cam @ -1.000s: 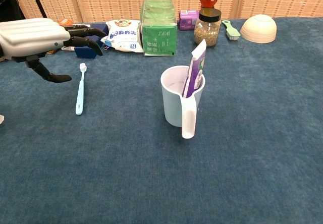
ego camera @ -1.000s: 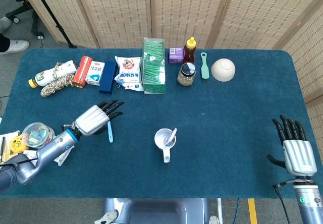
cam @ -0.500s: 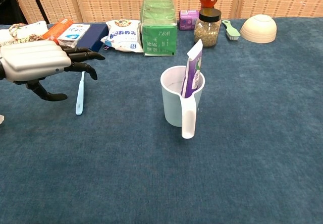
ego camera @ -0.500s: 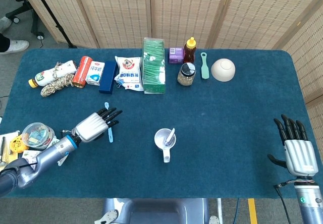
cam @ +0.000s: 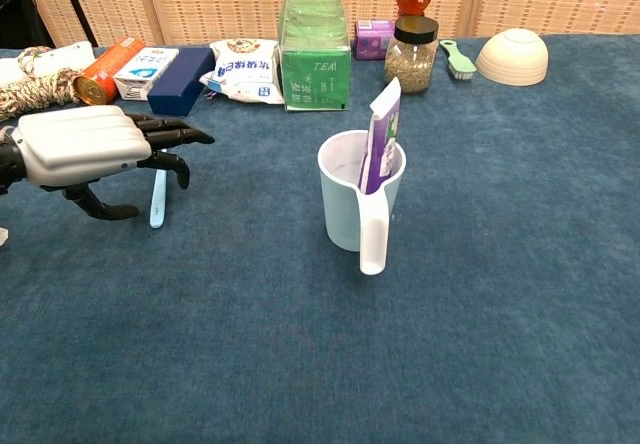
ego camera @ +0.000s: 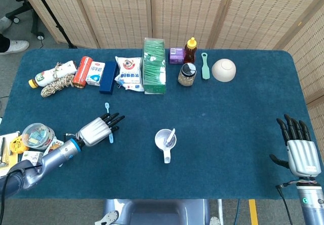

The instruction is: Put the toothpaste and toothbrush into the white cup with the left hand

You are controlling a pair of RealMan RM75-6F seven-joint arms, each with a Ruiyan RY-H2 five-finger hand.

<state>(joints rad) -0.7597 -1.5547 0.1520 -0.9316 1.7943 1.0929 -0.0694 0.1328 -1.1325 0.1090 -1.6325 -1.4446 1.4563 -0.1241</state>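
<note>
The white cup (ego camera: 164, 140) stands near the table's middle, handle toward me, with the purple-and-white toothpaste tube (cam: 381, 144) leaning upright inside it (cam: 352, 204). A light-blue toothbrush (cam: 156, 207) lies flat on the blue cloth left of the cup; its head (ego camera: 107, 106) points to the far side. My left hand (ego camera: 95, 130) hovers low over the brush's middle, palm down, fingers stretched out and apart, hiding part of the handle (cam: 80, 147). It holds nothing. My right hand (ego camera: 299, 148) hovers open at the table's right front corner, fingers straight.
Along the far edge stand a green tea box (ego camera: 154, 65), a white snack bag (ego camera: 128, 73), a blue box (ego camera: 108, 76), a red can (ego camera: 82, 71), a jar (ego camera: 187, 74), a honey bottle (ego camera: 190, 49) and a white bowl (ego camera: 223, 69). A round container (ego camera: 37, 135) sits at the left edge.
My left hand has drawn back toward the near edge and sunk lower over the toothbrush, uncovering the brush head. Cup and right hand stayed put; the toothpaste shifted a little.
</note>
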